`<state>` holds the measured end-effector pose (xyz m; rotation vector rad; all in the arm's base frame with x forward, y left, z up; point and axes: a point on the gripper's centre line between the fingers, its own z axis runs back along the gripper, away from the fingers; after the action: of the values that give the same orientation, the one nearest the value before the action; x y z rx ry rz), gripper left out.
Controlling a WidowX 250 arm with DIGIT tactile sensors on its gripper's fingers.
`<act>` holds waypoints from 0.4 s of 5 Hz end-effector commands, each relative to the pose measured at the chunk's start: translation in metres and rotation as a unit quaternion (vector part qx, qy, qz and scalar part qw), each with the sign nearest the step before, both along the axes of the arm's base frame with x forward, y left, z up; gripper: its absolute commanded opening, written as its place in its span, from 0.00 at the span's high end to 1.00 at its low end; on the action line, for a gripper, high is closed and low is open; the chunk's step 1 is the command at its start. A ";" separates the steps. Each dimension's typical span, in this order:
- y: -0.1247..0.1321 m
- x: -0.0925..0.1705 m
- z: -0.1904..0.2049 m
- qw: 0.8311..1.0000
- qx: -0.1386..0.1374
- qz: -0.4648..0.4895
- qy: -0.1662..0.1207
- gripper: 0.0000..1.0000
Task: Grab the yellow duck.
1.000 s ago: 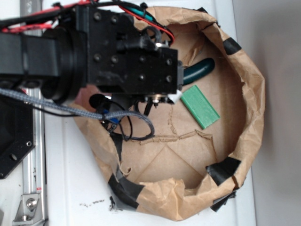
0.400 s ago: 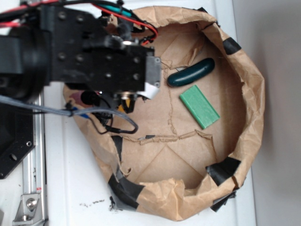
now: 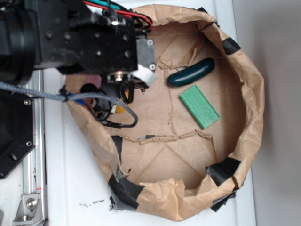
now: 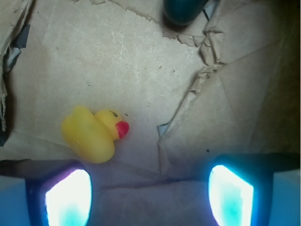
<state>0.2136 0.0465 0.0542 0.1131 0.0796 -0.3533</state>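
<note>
Gripper (image 4: 149, 195) fingers held apart, nothing clamped; yellow duck (image 4: 92, 133) lies off-centre near one finger, so centring is needed before descent.

In the paper basin (image 3: 249, 94), the duck (image 4: 94, 134) lies beneath the arm, the block (image 3: 200, 106) just beside the cucumber (image 3: 190, 73).

My black arm (image 3: 70, 37) covers the upper-left of a crumpled brown paper bowl (image 3: 249, 94) holding a flat green block (image 3: 200, 107) and a dark green cucumber-shaped toy (image 3: 191, 72).
</note>
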 end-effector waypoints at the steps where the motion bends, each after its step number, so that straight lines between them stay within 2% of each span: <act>1: 0.010 0.012 -0.003 1.000 -0.006 0.011 -0.013 0.00; 2: 0.007 0.012 -0.008 1.000 -0.009 0.014 -0.013 0.00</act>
<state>0.2205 0.0462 0.0434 0.0899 0.0844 -0.3479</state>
